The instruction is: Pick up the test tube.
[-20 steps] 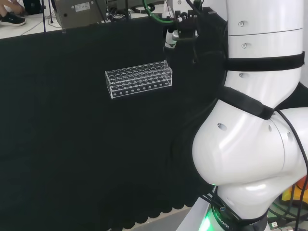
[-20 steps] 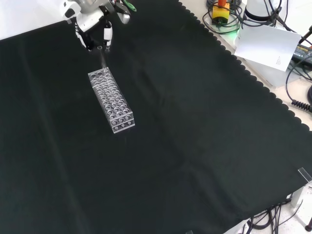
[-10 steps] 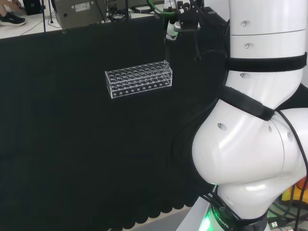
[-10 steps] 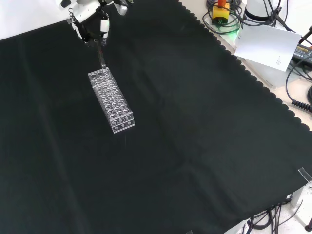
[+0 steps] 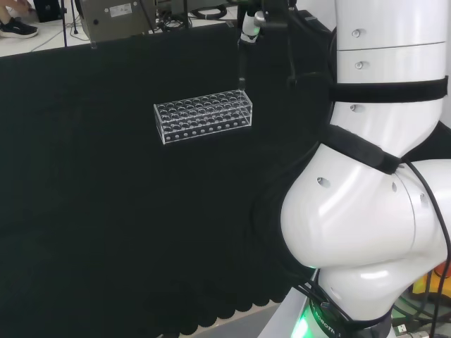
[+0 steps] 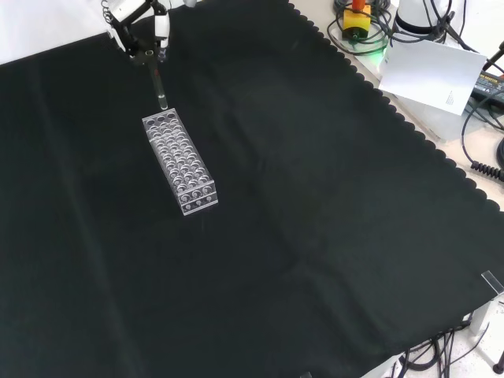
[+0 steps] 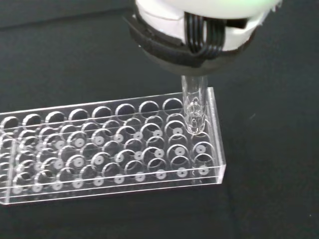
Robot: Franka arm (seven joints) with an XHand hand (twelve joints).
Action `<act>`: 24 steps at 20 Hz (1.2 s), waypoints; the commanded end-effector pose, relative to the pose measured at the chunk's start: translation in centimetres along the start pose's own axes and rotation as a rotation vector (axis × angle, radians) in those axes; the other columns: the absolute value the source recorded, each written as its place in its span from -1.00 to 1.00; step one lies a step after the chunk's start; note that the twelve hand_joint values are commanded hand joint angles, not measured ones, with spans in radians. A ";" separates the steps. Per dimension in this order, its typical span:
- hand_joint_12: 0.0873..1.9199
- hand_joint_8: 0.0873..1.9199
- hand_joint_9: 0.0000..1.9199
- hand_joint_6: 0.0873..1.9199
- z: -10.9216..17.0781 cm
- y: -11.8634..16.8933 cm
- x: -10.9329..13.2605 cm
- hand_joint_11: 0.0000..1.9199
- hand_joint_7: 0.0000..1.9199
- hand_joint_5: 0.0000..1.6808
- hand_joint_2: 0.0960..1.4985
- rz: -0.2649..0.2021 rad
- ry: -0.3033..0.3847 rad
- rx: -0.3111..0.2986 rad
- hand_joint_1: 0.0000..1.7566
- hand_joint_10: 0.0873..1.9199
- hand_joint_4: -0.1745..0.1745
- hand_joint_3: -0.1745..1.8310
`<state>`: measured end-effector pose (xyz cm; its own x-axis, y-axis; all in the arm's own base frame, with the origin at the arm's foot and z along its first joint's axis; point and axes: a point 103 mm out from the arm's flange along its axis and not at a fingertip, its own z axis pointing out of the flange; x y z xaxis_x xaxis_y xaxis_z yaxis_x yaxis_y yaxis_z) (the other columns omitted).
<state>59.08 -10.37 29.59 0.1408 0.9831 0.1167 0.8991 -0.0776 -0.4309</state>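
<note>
Above the far end of the clear rack, near the surface's top edge in the front view, the hand has risen since 1 second ago, and the test tube has come up with it. Fingers stay pinched on the tube's upper end. In the wrist view its rounded bottom hangs at about the level of the rack's top plate, over a corner hole. I judge the pick nearly done; whether the tube is fully clear of its hole, I cannot tell.

Black cloth covers the surface, otherwise bare. Past its scalloped right edge in the front view lie cables and a white sheet of paper.
</note>
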 end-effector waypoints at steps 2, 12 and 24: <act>0.15 -0.30 0.38 -0.76 -2.0 -1.2 0.5 -0.07 0.45 0.57 -0.10 -0.023 0.024 -0.021 0.63 -0.70 -1.00 -0.37; 0.16 -0.30 0.38 -0.76 -3.5 -3.0 1.5 -0.07 0.45 0.58 -0.11 -0.049 0.036 -0.055 0.63 -0.70 -1.00 -0.36; 0.16 -0.31 0.38 -0.77 -3.5 -3.7 5.1 -0.07 0.45 0.59 -0.11 -0.114 0.044 -0.062 0.63 -0.70 -1.00 -0.35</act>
<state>57.82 -6.97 34.82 0.0755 0.9792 0.1881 0.9325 -0.0025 -0.3611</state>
